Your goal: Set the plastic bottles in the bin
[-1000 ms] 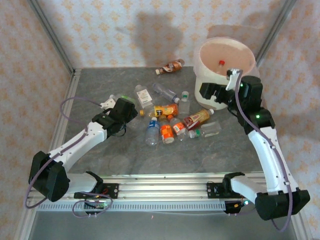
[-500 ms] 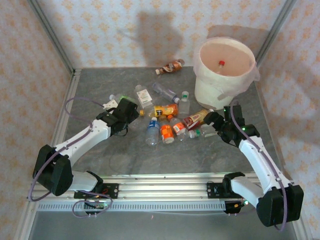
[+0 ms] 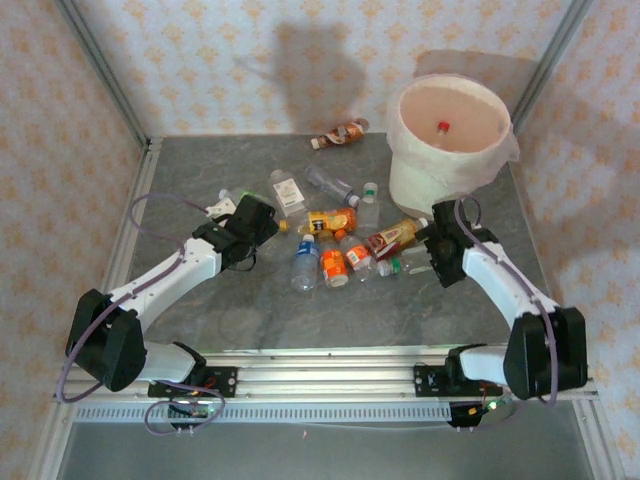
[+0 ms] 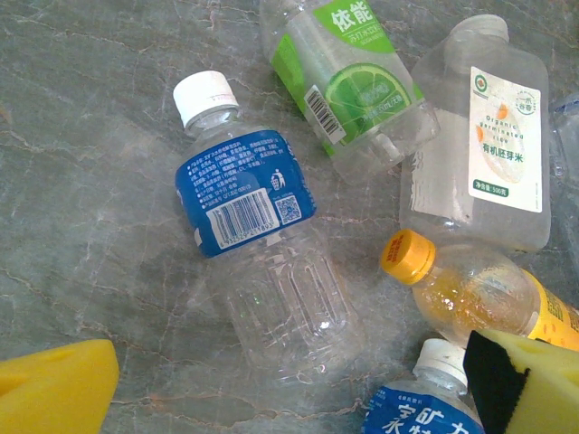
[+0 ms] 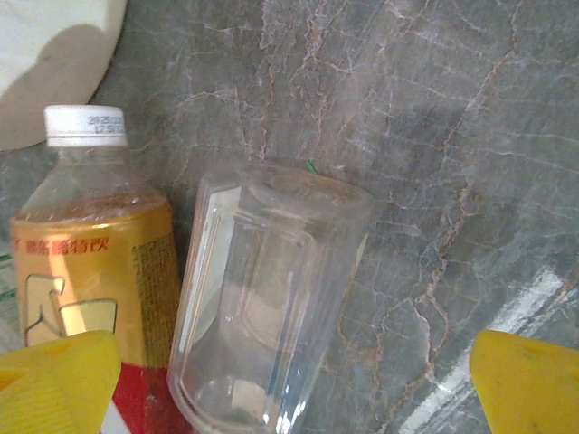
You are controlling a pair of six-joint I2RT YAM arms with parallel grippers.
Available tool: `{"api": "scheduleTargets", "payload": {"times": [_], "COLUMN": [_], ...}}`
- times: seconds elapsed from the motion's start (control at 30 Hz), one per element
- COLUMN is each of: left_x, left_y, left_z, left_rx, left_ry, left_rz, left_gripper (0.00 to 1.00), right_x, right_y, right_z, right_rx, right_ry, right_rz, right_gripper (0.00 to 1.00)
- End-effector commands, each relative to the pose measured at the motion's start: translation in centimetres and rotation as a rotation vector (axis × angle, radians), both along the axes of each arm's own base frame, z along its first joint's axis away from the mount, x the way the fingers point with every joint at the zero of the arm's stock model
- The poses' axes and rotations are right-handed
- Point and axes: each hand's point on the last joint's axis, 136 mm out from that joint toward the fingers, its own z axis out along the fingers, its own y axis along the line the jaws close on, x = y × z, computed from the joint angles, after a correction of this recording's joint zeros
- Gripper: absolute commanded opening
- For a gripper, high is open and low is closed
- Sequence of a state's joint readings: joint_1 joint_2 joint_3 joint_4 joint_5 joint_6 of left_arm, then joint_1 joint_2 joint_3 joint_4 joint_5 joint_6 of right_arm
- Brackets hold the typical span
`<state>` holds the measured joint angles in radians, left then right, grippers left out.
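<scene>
Top external camera, left to right: the left hand (image 3: 265, 228) sits low over the grey table (image 3: 190, 170) at the left edge of the pile of plastic bottles (image 3: 335, 240), its jaws spread wide and holding nothing. From the left wrist, its yellow pads (image 4: 54, 389) stand at the bottom corners of the frame. Between them a blue-labelled bottle (image 4: 244, 194) with a white cap lies flat on the table. To its upper right lie a green lime-labelled bottle (image 4: 348, 77) and a squarish white-labelled bottle (image 4: 493, 136), side by side. Below those is a yellow-capped orange drink (image 4: 470, 294). A brown bottle (image 3: 340, 133) lies alone near the far wall. Right of the pile, the right hand (image 3: 428, 255) is spread just as wide and empty, over a clear bottle (image 5: 262, 307) lying just beside an orange-labelled bottle (image 5: 95, 244). At the upper right stands the bin (image 3: 440, 180), with a red-capped bottle (image 3: 443, 126) inside it.
</scene>
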<state>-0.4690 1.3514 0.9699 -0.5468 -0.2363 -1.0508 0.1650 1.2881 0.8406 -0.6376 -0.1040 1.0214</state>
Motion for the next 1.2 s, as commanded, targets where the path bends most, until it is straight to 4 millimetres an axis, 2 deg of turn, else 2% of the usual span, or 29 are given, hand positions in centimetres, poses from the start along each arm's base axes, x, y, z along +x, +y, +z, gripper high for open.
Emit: {"api": "scheduleTargets", "payload": {"times": [0.0,0.2,0.43,0.9,1.03,1.17], "left_x": [-0.3,-0.5,-0.5,-1.2,-1.2,-1.2], "left_y": [1.1,1.3,1.3,1.7,1.7,1.8], "left_z": [0.4,0.0,0.1,-0.1,-0.2,-0.1], "left_rx": [0.018,0.015,0.015,0.015,0.015,0.016], "left_ry": [-0.001,0.004,0.003,0.005,0.008,0.006], "left_rz": [0.047,0.057,0.055,0.063,0.065,0.067], "left_gripper": [1.0,1.0,1.0,1.0,1.0,1.0], "right_x": [0.3,1.0,2.3,1.8,0.9,0.4], "right_y": [-0.2,-1.0,-0.1,1.3,0.5,-0.2], "right_z": [-0.1,-0.4,-1.6,-6.5,-7.5,-6.8], "right_rx": [-0.01,-0.027,0.044,0.072,0.038,0.016], "right_ry": [0.036,0.013,-0.048,0.074,0.094,0.049], "right_rz": [-0.04,-0.128,-0.166,-0.077,-0.1,-0.114], "right_gripper": [0.99,0.98,0.87,0.83,0.74,0.62]}}
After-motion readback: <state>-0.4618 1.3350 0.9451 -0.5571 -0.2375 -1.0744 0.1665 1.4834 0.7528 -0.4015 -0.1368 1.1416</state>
